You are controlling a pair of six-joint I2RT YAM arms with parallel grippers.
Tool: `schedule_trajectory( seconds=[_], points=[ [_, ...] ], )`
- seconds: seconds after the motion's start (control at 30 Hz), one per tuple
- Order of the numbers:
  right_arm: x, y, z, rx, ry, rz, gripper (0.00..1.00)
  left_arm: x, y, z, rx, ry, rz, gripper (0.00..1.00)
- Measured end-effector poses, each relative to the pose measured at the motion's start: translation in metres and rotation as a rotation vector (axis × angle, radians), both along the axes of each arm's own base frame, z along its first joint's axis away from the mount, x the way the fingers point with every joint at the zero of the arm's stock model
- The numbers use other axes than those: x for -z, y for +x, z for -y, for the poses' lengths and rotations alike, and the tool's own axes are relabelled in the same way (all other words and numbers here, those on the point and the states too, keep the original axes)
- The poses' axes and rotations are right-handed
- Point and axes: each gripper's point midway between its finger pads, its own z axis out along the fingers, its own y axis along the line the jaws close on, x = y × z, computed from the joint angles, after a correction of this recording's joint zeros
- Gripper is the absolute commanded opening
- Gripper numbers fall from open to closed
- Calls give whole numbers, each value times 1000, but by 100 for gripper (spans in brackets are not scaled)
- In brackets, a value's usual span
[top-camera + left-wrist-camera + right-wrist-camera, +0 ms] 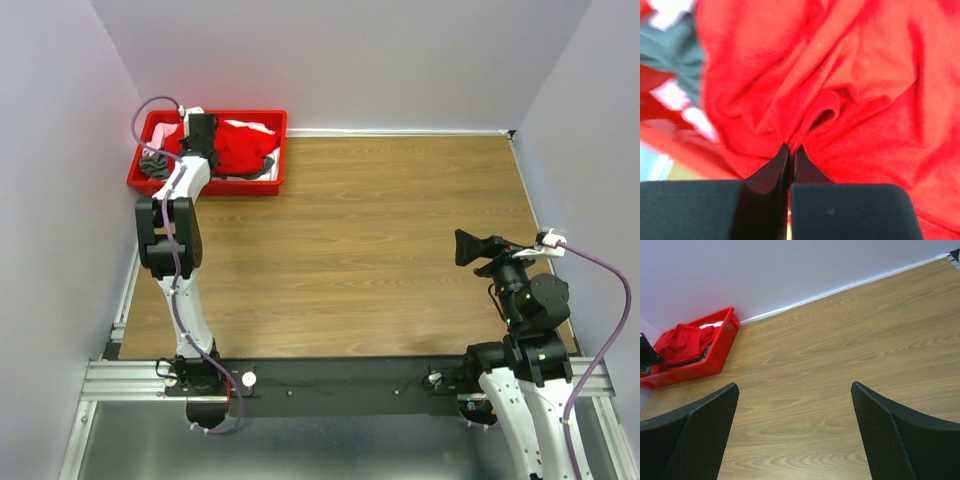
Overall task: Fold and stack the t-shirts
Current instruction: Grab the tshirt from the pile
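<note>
Slip risk: my left gripper (790, 151) pinches just a thin fold of bright red cloth t-shirt (850, 75) in red plastic tray (205, 187), right gripper (794, 387) wide open w/ nothing, so I cd lose it on lift.

Wide open table (380, 250), tray (230, 187) walls hemming heaped t-shirts (240, 148) far left

Bright red t-shirt (850, 75), dark grey t-shirt (670, 50), red tray (205, 187), brown wood-grain table (380, 250).

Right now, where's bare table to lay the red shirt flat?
The wood table is bare from the tray across to the right gripper. Crowded only inside the tray, where the left gripper pinches the red shirt atop other shirts.
</note>
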Motion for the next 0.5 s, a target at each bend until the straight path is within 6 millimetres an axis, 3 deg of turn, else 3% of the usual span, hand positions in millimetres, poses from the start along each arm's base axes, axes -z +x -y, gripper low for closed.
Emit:
schedule_trajectory(
  seconds=[0.1,0.17,0.27,0.3,0.33,0.4,0.5],
  points=[
    [0,0,0,0,0,0,100,-37,-7,-2,-19,32,45,1],
    [0,0,0,0,0,0,100,-78,-11,-4,-33,55,114,0],
    [0,0,0,0,0,0,100,-157,-19,-3,-47,88,260,0],
    [0,0,0,0,0,0,100,-173,-20,-1,-46,92,291,0],
    [0,0,0,0,0,0,100,-206,-25,5,-42,101,354,0],
    [1,0,0,0,0,-2,100,-250,-34,24,-14,108,438,0],
    [1,0,0,0,0,0,100,-311,-52,78,83,106,559,0]
  ],
)
